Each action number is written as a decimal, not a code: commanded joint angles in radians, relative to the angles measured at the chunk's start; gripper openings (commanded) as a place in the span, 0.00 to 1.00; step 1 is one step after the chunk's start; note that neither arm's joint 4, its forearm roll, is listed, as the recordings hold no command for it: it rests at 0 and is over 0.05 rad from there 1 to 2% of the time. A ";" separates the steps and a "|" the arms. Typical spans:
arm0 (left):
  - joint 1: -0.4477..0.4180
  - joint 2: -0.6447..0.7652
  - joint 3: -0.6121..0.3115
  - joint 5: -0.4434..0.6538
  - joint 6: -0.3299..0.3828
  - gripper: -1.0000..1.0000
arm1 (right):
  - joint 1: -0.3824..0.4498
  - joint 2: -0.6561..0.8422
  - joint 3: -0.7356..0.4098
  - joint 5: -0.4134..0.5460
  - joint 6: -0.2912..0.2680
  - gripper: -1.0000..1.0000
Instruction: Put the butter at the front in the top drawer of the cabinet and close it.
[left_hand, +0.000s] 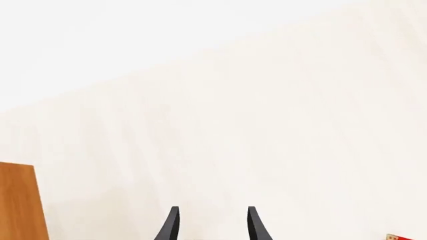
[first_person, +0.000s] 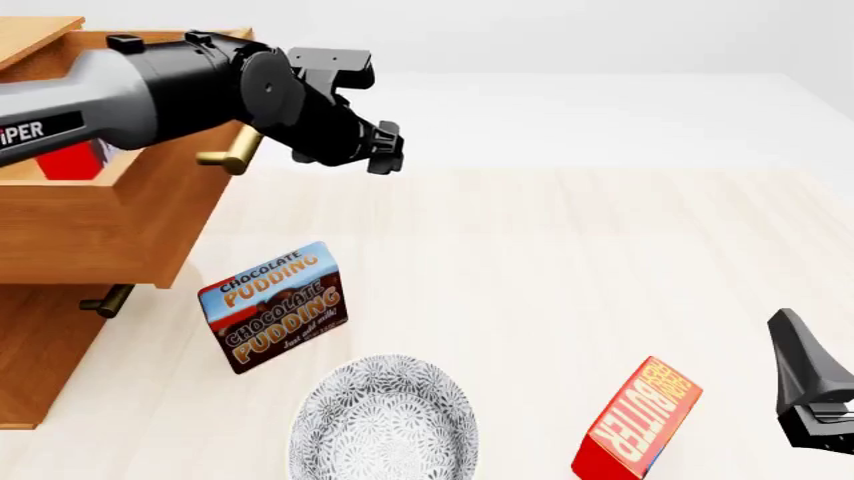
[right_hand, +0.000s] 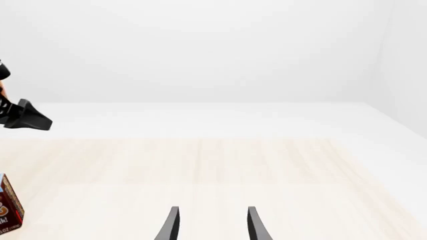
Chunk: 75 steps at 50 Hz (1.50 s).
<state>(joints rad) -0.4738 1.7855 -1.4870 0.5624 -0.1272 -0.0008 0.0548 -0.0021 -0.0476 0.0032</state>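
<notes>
The cabinet (first_person: 54, 340) stands at the left with its top drawer (first_person: 120, 215) pulled out. A red butter carton (first_person: 67, 160) with a blue patch lies inside the drawer, mostly hidden by my left arm. Another butter carton (first_person: 638, 422) stands tilted on the table at the front right; a red corner of one (left_hand: 400, 237) shows in the left wrist view. My left gripper (first_person: 384, 148) hovers just right of the drawer's brass handle (first_person: 234, 150), open and empty (left_hand: 212, 222). My right gripper (first_person: 797, 345) is low at the far right, open and empty (right_hand: 212, 222).
A blue-and-brown chocolate pudding box (first_person: 274, 305) stands in front of the cabinet. A patterned grey plate (first_person: 384, 420) lies at the front, between the pudding box and the front butter. A lower drawer handle (first_person: 107, 298) sticks out under the open drawer.
</notes>
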 joint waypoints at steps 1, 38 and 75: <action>0.046 -0.005 0.008 0.016 0.024 1.00 | 0.000 -0.017 0.000 0.016 -0.001 1.00; 0.229 -0.046 0.099 0.001 0.077 1.00 | 0.000 -0.017 0.000 0.016 -0.001 1.00; 0.406 -0.122 0.176 -0.012 0.102 1.00 | 0.000 -0.017 0.000 0.016 -0.001 1.00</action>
<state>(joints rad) -0.1150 1.6954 -1.3254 0.5436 -0.0254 -0.0008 0.0548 -0.0021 -0.0476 0.0032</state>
